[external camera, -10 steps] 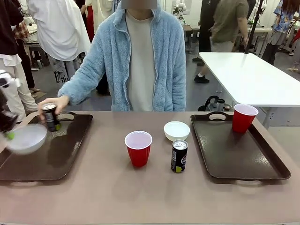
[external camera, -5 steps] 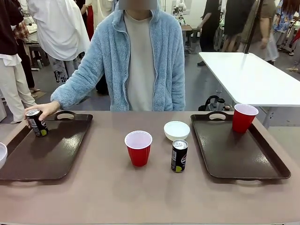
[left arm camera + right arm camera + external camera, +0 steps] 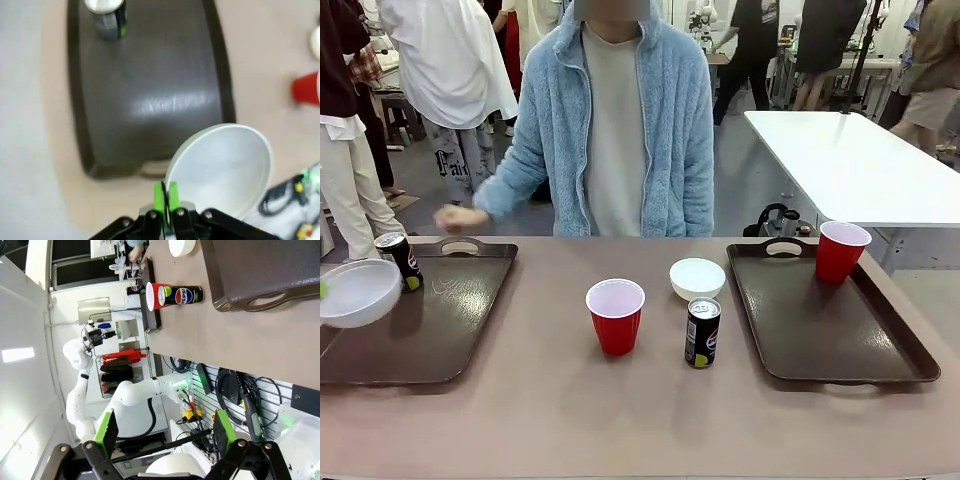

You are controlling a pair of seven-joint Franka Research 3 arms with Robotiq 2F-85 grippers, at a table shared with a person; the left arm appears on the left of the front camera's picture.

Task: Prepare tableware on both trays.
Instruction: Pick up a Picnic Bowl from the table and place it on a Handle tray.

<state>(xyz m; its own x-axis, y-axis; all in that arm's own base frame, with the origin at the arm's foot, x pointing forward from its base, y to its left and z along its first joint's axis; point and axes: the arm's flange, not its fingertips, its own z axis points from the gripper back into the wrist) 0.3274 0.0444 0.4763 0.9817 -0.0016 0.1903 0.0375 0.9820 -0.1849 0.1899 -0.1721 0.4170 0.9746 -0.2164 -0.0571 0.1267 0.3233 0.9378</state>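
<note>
1. Pinching the rim of one white bowl (image 3: 225,165), your left fingers (image 3: 159,196) are pressing shut on its thin wall. The bowl is hanging tilted above the near end of the left tray (image 3: 150,90), apparently not resting on it.
2. Your right fingers (image 3: 106,432) are standing wide apart, holding nothing, back from the tabletop (image 3: 640,420).
3. A black can (image 3: 400,260) is standing upright at the left tray's far corner, and the person's hand (image 3: 455,218) is hovering beyond that tray's far rim.
4. A red cup (image 3: 616,315), a second bowl (image 3: 697,278) and a second can (image 3: 702,332) are waiting on the tabletop between the trays. Another red cup (image 3: 840,250) is sitting in the far corner of the right tray (image 3: 825,330).
5. You are probably carrying something light, stiff and smooth, so a rim pinch is letting it swing or slip; lowering it gently looks wise.
6. The cups are likely thin-walled and easy to crush, so a light pinch at the rim should suit them. The slim cans look easy to tip, so take them across the body at mid-height.
</note>
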